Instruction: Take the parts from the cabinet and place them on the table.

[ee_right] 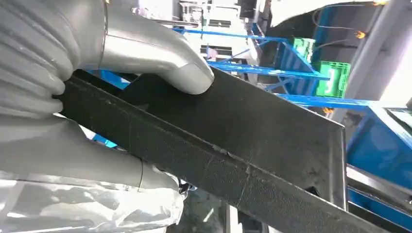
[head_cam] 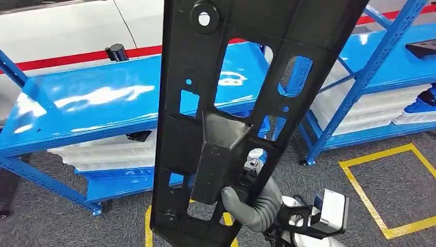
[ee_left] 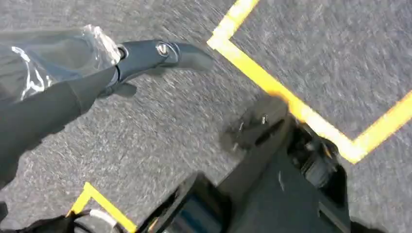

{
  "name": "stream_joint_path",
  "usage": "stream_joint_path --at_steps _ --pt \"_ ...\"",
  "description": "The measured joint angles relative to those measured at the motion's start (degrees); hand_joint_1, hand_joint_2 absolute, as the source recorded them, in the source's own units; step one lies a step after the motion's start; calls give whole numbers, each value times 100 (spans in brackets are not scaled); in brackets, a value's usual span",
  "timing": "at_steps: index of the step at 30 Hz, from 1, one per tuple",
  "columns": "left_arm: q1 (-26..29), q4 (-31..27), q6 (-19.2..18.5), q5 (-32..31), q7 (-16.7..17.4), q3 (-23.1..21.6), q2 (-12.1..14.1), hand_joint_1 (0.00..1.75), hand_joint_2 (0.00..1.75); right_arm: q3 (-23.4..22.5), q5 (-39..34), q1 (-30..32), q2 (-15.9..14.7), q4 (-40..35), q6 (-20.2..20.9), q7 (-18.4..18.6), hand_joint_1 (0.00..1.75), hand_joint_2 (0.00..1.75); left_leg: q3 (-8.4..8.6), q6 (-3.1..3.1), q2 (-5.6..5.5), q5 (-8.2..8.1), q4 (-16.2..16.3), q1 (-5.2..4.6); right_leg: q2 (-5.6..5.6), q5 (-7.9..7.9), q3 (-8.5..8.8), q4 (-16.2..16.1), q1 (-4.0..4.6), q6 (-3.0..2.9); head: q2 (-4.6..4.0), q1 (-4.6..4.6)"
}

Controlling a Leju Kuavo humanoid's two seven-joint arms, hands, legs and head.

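Observation:
A long black plastic panel [head_cam: 241, 92] with several cut-outs stands upright close in front of me in the head view and hides much of the blue shelving behind it. My right hand [head_cam: 254, 203] grips it near its lower end. In the right wrist view the grey thumb [ee_right: 155, 58] presses on the panel's flat black face [ee_right: 252, 141], with the fingers wrapped under its edge. My left hand [ee_left: 145, 56] hangs over the grey carpet with its fingers stretched out and holds nothing.
A blue shelf unit [head_cam: 92, 103] stands at left with stacked white trays [head_cam: 113, 152] beneath. A second blue rack [head_cam: 391, 56] at right carries white trays and a black part [head_cam: 421, 49]. Yellow tape [head_cam: 370, 195] marks the grey floor.

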Motion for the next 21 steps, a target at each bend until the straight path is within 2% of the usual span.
stream_joint_path --at_steps 1,2,3,4,5,6,7,8,9,10,12,13,14,15,16,17,18,19,20,21 --pt "-29 0 0 0 0 4 0 0 175 -2 -2 0 0 0 0 -2 175 175 -130 -44 1 -361 525 12 -7 62 -79 1 8 -7 0 -2" --pt "-44 0 0 0 0 7 0 0 175 -2 -2 2 0 0 0 -2 175 175 -217 -64 1 -557 961 15 -11 120 -152 4 17 -8 0 -2" --pt "-50 0 0 0 0 9 0 0 175 -2 -2 5 0 0 0 -2 175 175 -238 -73 1 -578 1270 15 -13 179 -231 11 27 -6 0 -2" --pt "-50 0 0 0 0 9 -2 0 175 -2 -2 6 0 0 0 -2 175 175 -161 -68 0 -442 1314 15 -12 234 -303 13 33 -3 0 -4" --pt "-48 0 0 -2 0 9 -2 0 175 -2 -2 8 0 0 0 -2 175 175 22 -47 0 -221 1137 14 -9 289 -369 13 43 0 0 -2" --pt "-37 0 -4 -2 4 7 -2 0 175 -2 -2 7 0 0 0 -2 175 175 315 -18 0 -3 729 13 0 345 -439 13 54 9 0 -4" --pt "-28 0 -9 -4 4 7 -2 0 175 -4 -2 8 0 -2 0 -4 175 175 714 38 -4 115 123 3 13 402 -491 14 64 22 0 -2" --pt "-30 0 -7 -4 4 7 2 0 175 -7 -2 7 0 -9 0 -4 175 175 1097 93 -13 44 -434 -21 12 443 -522 16 72 42 0 -2" --pt "-41 0 -7 -7 4 7 2 0 175 -15 -2 6 -2 -13 0 -9 175 175 1364 134 -14 -23 -960 -57 6 481 -545 30 101 67 0 0" --pt "-52 0 -7 -7 4 7 2 0 175 -15 -2 0 -2 -15 0 -11 175 175 1368 163 -15 -52 -1016 -59 -3 548 -568 21 102 92 0 4" --pt "-33 0 -9 -7 4 7 0 0 175 -17 0 2 -2 -15 0 -9 175 175 1271 236 -14 25 -976 -81 -16 639 -616 14 77 155 0 4" --pt "-8 0 -9 -7 4 7 -9 0 175 -22 0 9 -7 -15 0 -9 175 175 1220 293 4 106 -1012 -28 -7 607 -663 36 78 189 0 4" --pt "0 0 -13 -7 4 4 -9 0 175 -30 0 19 -11 -18 0 -11 175 175 1155 332 20 164 -1007 -44 16 331 -734 200 58 215 0 4" --pt "5 0 -13 -4 4 4 -4 0 175 -41 0 21 -11 -17 0 -9 175 175 1086 378 29 221 -999 -41 15 -48 -850 546 48 233 0 13" --pt "9 0 -9 -4 4 7 -2 0 175 -46 0 22 -13 -17 0 -9 175 175 1017 383 29 276 -998 -42 14 -384 -974 985 39 256 0 11" --pt "9 0 -7 -4 4 5 -4 0 175 -52 2 24 -15 -17 0 -9 175 175 929 382 29 345 -986 -45 14 -681 -1129 1569 34 281 0 11" --pt "12 0 -7 -4 4 4 -4 0 175 -52 0 29 -15 -17 0 -9 175 175 851 377 31 391 -970 -45 13 -749 -1196 1948 31 297 0 11" --pt "23 0 -13 -7 4 4 -4 0 175 -55 0 36 -15 -17 0 -9 175 175 771 370 35 432 -941 -42 13 -647 -1159 2093 23 307 0 11" --pt "30 0 -13 -4 4 4 -9 0 175 -55 0 39 -15 -17 0 -9 175 175 688 353 37 465 -904 -35 13 -427 -993 1959 13 314 0 11" --pt "33 0 -13 -4 4 4 -11 0 175 -55 0 39 -17 -17 0 -7 175 175 630 334 36 491 -857 -25 11 -200 -702 1586 8 315 0 11"
